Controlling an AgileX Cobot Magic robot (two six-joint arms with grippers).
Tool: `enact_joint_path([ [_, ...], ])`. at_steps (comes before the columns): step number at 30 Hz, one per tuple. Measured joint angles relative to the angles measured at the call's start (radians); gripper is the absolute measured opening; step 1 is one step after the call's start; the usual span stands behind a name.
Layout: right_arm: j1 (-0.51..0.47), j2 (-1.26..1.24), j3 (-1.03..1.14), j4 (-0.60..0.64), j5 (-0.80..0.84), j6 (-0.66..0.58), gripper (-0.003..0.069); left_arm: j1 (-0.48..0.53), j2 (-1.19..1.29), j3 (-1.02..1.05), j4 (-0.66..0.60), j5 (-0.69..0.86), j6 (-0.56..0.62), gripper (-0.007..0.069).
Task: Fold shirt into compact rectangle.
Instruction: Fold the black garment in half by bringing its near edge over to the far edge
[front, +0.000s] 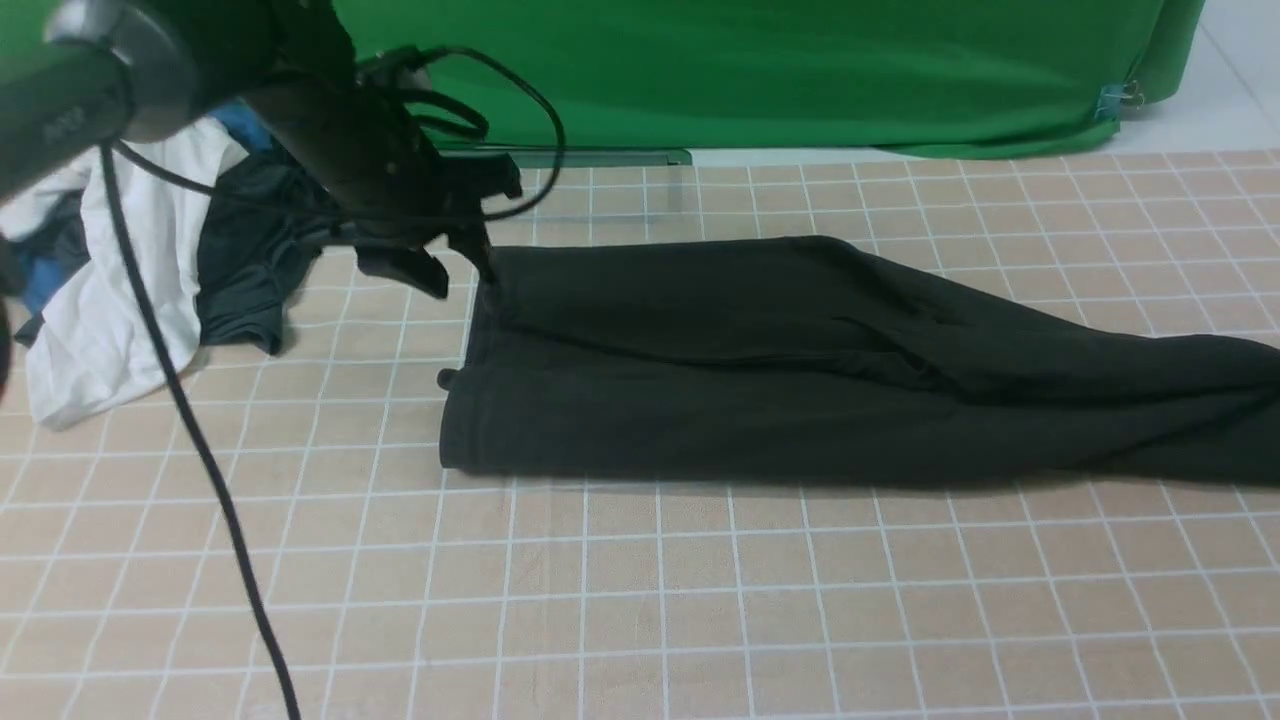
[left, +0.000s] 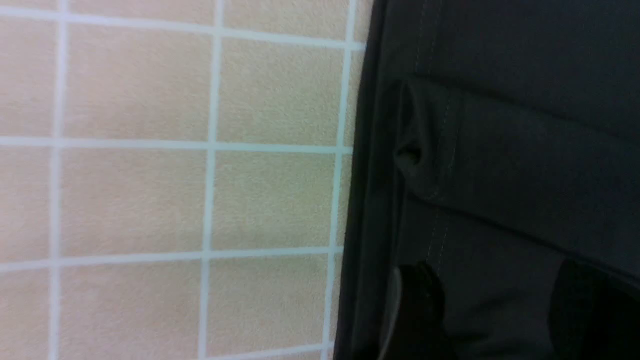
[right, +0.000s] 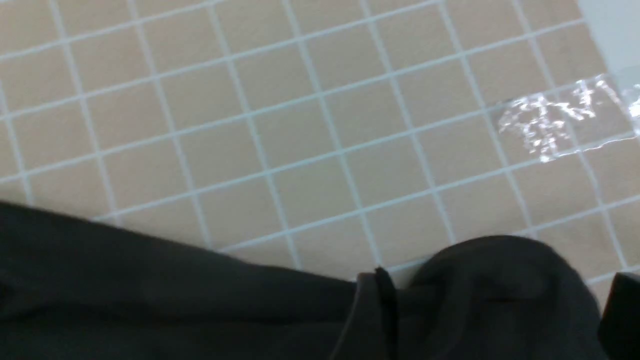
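Note:
The black shirt (front: 760, 380) lies folded into a long band across the checked table, and its right end runs out of the front view. My left gripper (front: 460, 275) hangs over the band's far left corner. In the left wrist view its fingers (left: 415, 310) stand apart over the hemmed edge of the shirt (left: 525, 150), with the cloth lying loose below them, so the left gripper (left: 500, 310) is open. The right arm is outside the front view. In its wrist view the right gripper (right: 495, 310) is open wide, and a bump of the shirt (right: 150, 290) lies below its fingers (right: 375, 310).
A white garment (front: 110, 300) and a dark grey-green garment (front: 250, 270) are heaped at the far left. A black cable (front: 200, 450) hangs across the left side. A green backdrop (front: 800, 70) closes the far edge. Shiny tape (right: 560, 120) marks the mat near the right gripper.

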Motion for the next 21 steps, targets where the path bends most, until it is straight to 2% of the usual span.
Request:
enact_joint_path([
  [5, 0.11, 0.006, -0.001, 0.003, 0.036, -0.005, 0.0579, -0.009, 0.068, 0.002, -0.006, -0.079, 0.008, 0.0434],
  [11, 0.203, 0.006, -0.001, 0.006, 0.011, -0.009, 0.0579, -0.009, 0.112, 0.003, -0.01, -0.173, 0.013, 0.0416],
  [14, 0.231, 0.006, -0.001, 0.006, -0.006, -0.008, 0.0579, -0.009, 0.114, 0.003, -0.028, -0.217, 0.015, 0.0356],
  [17, 0.24, 0.006, -0.001, 0.006, -0.009, -0.008, 0.0579, -0.009, 0.114, 0.003, -0.07, -0.22, 0.04, 0.0256],
  [20, 0.241, 0.006, -0.001, 0.002, -0.009, -0.006, 0.0579, -0.009, 0.115, 0.003, -0.097, -0.212, 0.051, 0.012],
  [21, 0.241, 0.006, -0.001, 0.002, -0.009, -0.009, 0.0579, -0.009, 0.116, 0.003, -0.1, -0.211, 0.051, 0.0111],
])
